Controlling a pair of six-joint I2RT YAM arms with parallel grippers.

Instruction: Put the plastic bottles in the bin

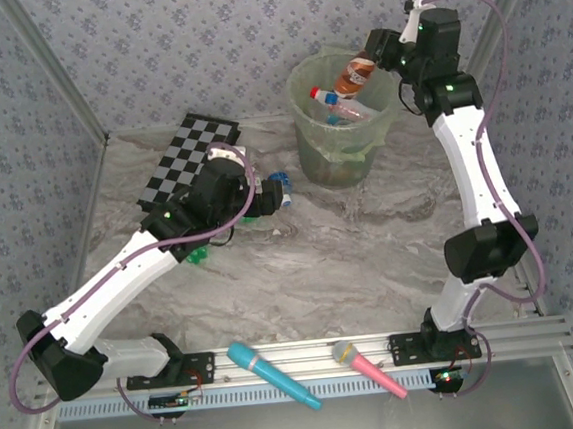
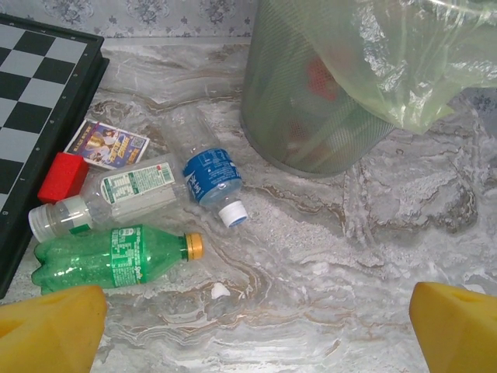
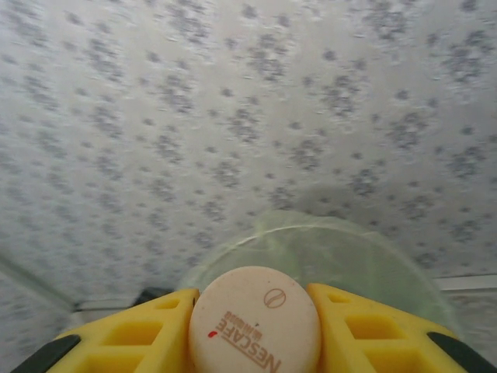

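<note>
The right gripper is clamped on a brown bottle and holds it tilted over the mouth of the bin at the far side of the table; in the wrist view its yellow fingers press both sides of the bottle's pale round end. A red-capped bottle lies inside the bin. The left gripper hangs wide open and empty above a green bottle, a green-label bottle and a blue-label bottle, which lie on the table between the chessboard and the bin.
</note>
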